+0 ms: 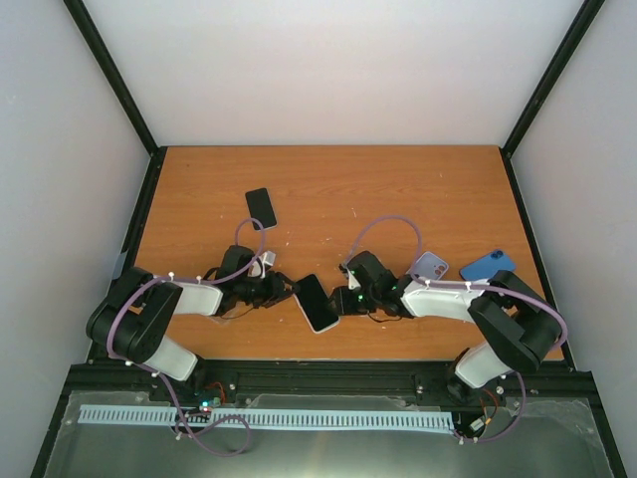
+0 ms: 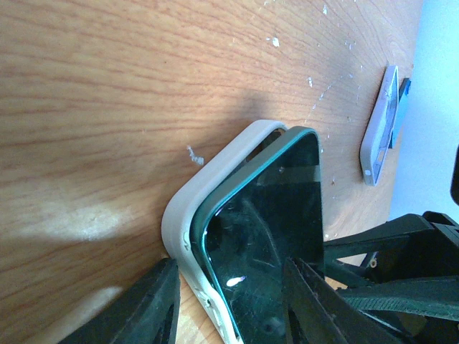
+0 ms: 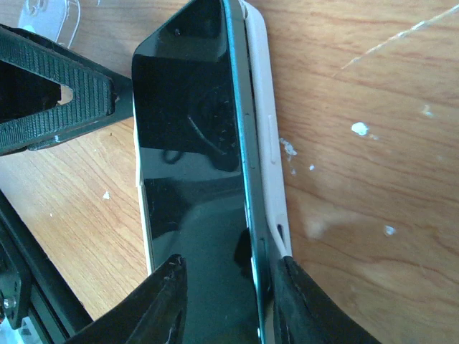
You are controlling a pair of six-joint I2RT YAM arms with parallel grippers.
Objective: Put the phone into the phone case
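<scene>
At the near middle, the phone (image 1: 317, 302) lies half-seated in the phone case (image 2: 183, 215), one long edge proud. The left gripper (image 2: 229, 301) stands open at the case's end, while the right gripper (image 3: 229, 287) stands with fingers spread astride the other end. Uneven pressing could pop the phone out.

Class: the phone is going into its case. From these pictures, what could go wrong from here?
1. The phone sits tilted in the white case, one long edge raised. Uneven pressing may jam it or pop it out.
2. The right gripper stands open over one end while the left gripper stands open at the other. A slip could push both along the table.
</scene>
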